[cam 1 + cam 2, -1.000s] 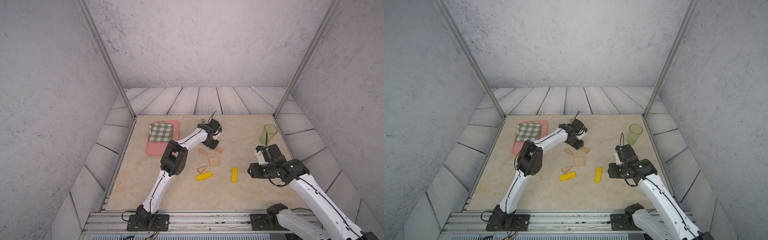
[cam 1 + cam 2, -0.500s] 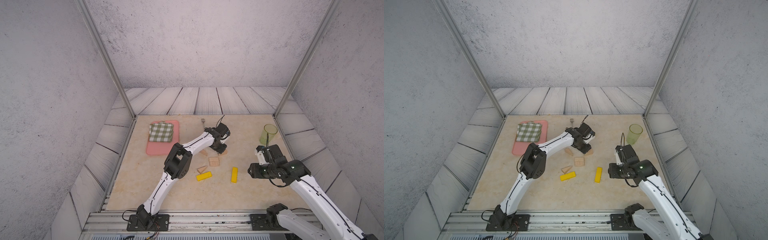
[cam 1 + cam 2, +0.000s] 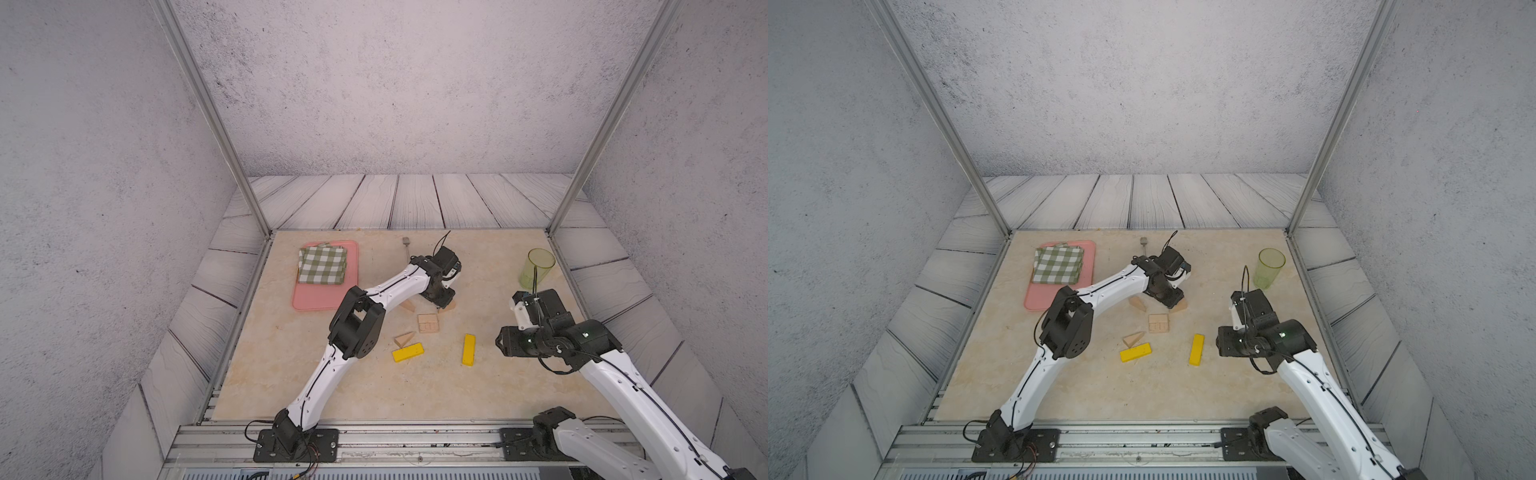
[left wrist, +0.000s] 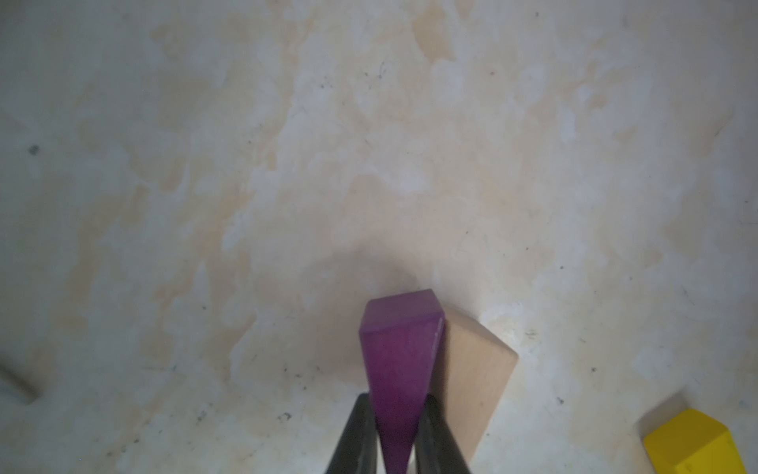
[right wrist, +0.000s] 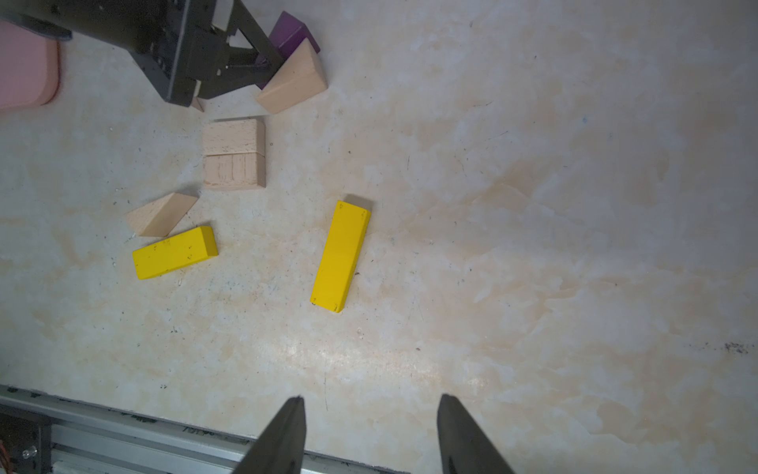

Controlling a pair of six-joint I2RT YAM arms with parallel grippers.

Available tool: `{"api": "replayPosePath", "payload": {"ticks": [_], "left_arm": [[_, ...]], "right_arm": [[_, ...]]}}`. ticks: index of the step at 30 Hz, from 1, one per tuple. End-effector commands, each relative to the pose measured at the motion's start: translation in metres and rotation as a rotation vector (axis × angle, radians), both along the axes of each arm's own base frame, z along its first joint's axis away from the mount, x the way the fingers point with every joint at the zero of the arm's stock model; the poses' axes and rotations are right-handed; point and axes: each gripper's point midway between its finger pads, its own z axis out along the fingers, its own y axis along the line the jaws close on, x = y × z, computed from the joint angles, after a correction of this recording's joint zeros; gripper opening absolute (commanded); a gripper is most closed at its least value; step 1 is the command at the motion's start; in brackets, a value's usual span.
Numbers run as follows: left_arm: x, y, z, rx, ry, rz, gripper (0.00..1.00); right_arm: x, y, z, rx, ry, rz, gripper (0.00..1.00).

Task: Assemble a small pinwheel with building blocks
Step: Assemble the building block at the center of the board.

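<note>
My left gripper is shut on the thin end of a purple wedge, right beside a pale-wood wedge on the table. In a top view the left gripper points down beyond two pale-wood rectangles that lie side by side as a square. Another wood wedge lies under the left forearm, and a third lies next to a yellow bar. A second yellow bar lies to the right. My right gripper hangs open and empty over bare table near the front rail.
A pink tray holding a green checked cloth sits at the back left. A metal fork lies at the back edge. A green cup stands at the back right, just beyond the right arm.
My left gripper has moved right and toward the front, stopping beside the wood wedge with the purple wedge still held. The right arm has not moved.
</note>
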Motion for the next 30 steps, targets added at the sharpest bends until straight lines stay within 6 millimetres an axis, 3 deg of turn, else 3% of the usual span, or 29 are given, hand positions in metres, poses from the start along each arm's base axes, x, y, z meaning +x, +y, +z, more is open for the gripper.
{"api": "replayPosePath", "payload": {"ticks": [1, 13, 20, 30], "left_arm": [[-0.006, -0.005, -0.003, -0.003, 0.009, -0.001, 0.1], [-0.015, -0.005, -0.007, 0.018, 0.011, -0.008, 0.1], [-0.001, 0.012, -0.007, 0.07, -0.018, 0.026, 0.09], [0.004, 0.027, -0.015, 0.132, -0.029, 0.035, 0.1]], "right_arm": [[0.0, -0.004, 0.003, -0.004, -0.016, -0.022, 0.56], [0.0, -0.004, 0.002, -0.002, -0.016, -0.021, 0.56], [0.0, -0.004, 0.001, -0.003, -0.014, -0.022, 0.56], [0.0, -0.004, 0.001, -0.003, -0.015, -0.022, 0.56]]}}
